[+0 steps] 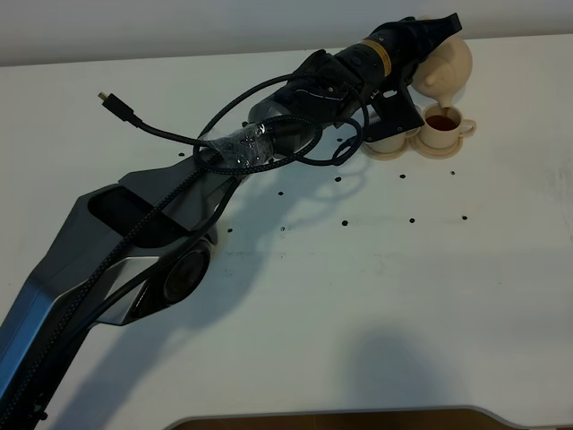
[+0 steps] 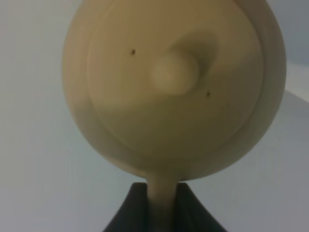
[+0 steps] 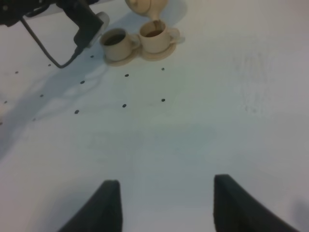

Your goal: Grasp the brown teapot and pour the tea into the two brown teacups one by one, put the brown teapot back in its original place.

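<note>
Far across the white table [image 1: 376,296], at its back right corner, you have the left arm stretched out long, its left gripper [image 1: 436,34] clenched on the loop handle of the brown teapot [image 1: 448,64]. You can check the grip in the left wrist view: the two dark fingers [image 2: 129,212] press either side of the pale handle, with the pot's lid and round knob facing the camera. The teapot hangs tilted, spout down, directly over the right-hand teacup [image 1: 442,125], and a thin stream runs from the spout into it. That cup shows dark reddish tea and sits on its small saucer [image 1: 439,150], handle pointing right. Just beside it to the left stands the second teacup [image 3: 117,43], mostly hidden behind the gripper body in the high view; your right wrist camera shows it plainly, also holding dark liquid, on its own saucer, the two saucers touching or nearly so. A black cable [image 1: 152,128] loops off the left arm above the table. Your right gripper [image 3: 166,205] hangs high over bare table, well apart from the cups, its fingers spread wide with nothing between them. Small dark holes dot the tabletop in rows.
</note>
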